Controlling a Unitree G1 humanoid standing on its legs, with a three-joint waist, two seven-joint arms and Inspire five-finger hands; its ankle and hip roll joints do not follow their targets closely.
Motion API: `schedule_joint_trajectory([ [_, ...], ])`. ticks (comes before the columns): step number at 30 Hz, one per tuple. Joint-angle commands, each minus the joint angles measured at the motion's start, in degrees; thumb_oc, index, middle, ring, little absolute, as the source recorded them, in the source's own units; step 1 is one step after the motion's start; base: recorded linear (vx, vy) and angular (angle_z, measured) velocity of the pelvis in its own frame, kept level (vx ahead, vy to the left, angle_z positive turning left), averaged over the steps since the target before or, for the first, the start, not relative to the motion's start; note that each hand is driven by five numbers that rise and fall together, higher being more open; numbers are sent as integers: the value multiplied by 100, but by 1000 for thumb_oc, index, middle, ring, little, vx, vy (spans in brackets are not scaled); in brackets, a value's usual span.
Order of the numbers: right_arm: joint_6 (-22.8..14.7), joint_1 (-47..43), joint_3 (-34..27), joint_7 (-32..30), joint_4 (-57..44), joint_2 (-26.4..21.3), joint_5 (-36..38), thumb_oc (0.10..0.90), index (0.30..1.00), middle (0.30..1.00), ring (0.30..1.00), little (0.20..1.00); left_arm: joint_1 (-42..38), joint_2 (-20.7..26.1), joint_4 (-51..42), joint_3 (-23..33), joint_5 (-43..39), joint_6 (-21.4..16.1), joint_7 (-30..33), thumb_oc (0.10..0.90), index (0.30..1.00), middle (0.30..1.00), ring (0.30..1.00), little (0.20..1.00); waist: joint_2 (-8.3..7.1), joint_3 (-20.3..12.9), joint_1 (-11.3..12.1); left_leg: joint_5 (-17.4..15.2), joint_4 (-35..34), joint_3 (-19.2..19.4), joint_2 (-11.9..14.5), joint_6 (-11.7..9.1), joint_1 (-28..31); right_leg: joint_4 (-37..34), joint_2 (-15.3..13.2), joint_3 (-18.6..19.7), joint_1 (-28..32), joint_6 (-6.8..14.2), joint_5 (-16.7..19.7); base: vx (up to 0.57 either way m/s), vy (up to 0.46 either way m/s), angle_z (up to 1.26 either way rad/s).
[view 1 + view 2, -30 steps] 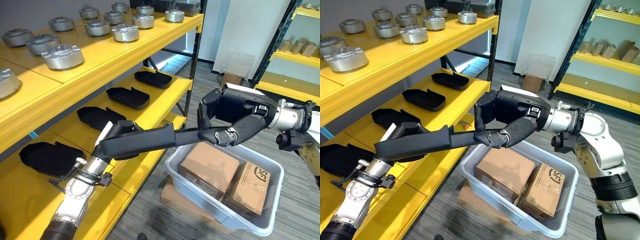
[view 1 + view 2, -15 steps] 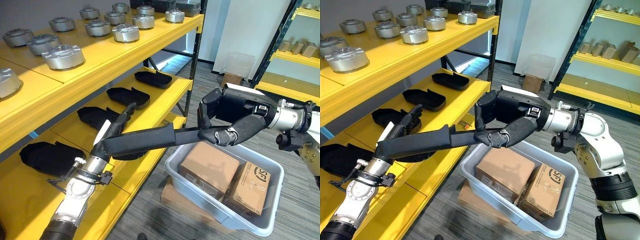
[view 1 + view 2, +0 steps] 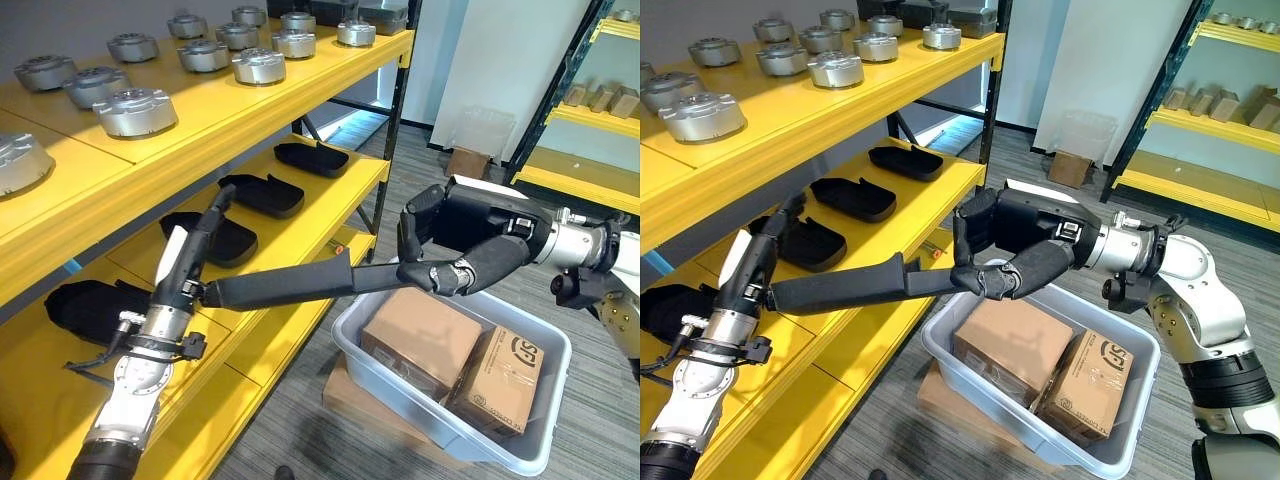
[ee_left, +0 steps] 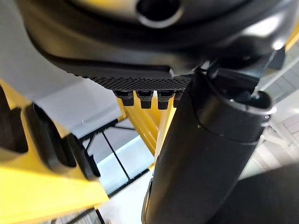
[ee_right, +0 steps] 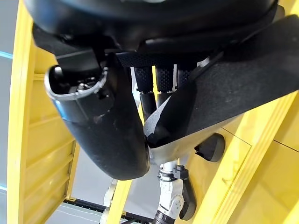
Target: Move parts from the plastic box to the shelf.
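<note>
A long black part hangs level in front of the yellow shelf, above the floor. My right hand is shut on its right end, over the grey plastic box; its curled fingers wrap the part. My left hand is open, with fingers straight and pointing up toward the shelf's middle level. The part's left end lies against the base of that hand. Two cardboard boxes sit in the plastic box.
Several black moulded parts lie along the shelf's middle level. Silver metal discs stand on the upper level. The plastic box rests on flat cardboard on the floor. Another yellow shelf stands behind at the right.
My left hand has let go of the part's left end; its fingers uncurled and swung up toward the shelf. My right hand keeps its hold, nearly still.
</note>
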Motion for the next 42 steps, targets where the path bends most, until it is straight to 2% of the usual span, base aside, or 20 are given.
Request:
schedule_joint_trajectory([
  [1,-633,-393,-529,-261,143,-9,447,400,300,300,300,300,-376,616,-345,642,-71,-588,260,900,1000,1000,1000,1000,-136,-471,131,-969,42,-142,292,-290,583,110,117,-106,-393,-150,-141,0,0,0],
  [6,-650,-304,-602,-300,92,-46,470,400,300,300,300,300,-284,700,-471,756,-262,-651,-65,900,1000,1000,1000,1000,-124,-464,149,-969,32,-160,289,-293,576,113,106,-113,-398,-145,-144,0,0,0],
  [12,-729,-245,-711,-279,125,-43,440,400,300,300,300,300,-80,647,-832,683,-771,-729,-980,900,1000,1000,1000,1000,-113,-435,211,-994,73,-204,287,-291,523,128,95,-137,-414,-157,-162,6,1,1],
  [19,-740,-230,-759,-199,137,-66,370,400,300,300,300,300,63,552,-935,354,-846,-447,-1592,900,1000,1000,1000,1000,-89,-407,220,-1019,78,-203,275,-272,534,124,80,-150,-405,-159,-160,0,0,0],
  [22,-750,-291,-721,-171,251,-150,335,400,300,300,300,300,192,591,-769,272,-672,-184,-1440,900,1000,1000,1000,1000,-75,-391,240,-1014,90,-194,266,-278,525,118,75,-155,-405,-161,-155,-3,11,0],
  [26,-836,-269,-754,-106,403,-299,399,400,300,300,300,300,386,768,-297,412,-228,-159,-905,900,1000,1000,1000,1000,-57,-386,245,-983,71,-187,263,-287,529,107,68,-167,-411,-149,-142,-2,8,0],
  [31,-762,-266,-861,-151,263,-334,414,400,300,300,300,300,575,807,-311,715,-621,-557,-1588,900,1000,1000,1000,1000,-35,-360,252,-963,71,-176,268,-294,515,121,65,-143,-431,-157,-149,0,0,0],
  [33,-755,-305,-859,-98,368,-406,399,400,300,300,300,300,598,908,-515,657,-551,-491,-1799,900,1000,1000,1000,1000,-16,-365,277,-974,75,-189,258,-298,507,106,59,-162,-419,-158,-150,0,0,0],
  [39,-858,-383,-785,24,579,-496,410,400,300,300,300,300,654,1128,-379,624,-556,-257,-1697,900,1000,1000,1000,1000,7,-372,297,-957,69,-179,248,-310,503,84,51,-187,-417,-142,-127,0,0,0],
  [42,-790,-350,-839,-54,387,-462,439,400,300,300,300,300,726,1094,-286,823,-788,-504,-1686,900,1000,1000,1000,1000,19,-344,273,-939,86,-163,262,-314,487,103,52,-168,-435,-162,-144,0,0,0],
])
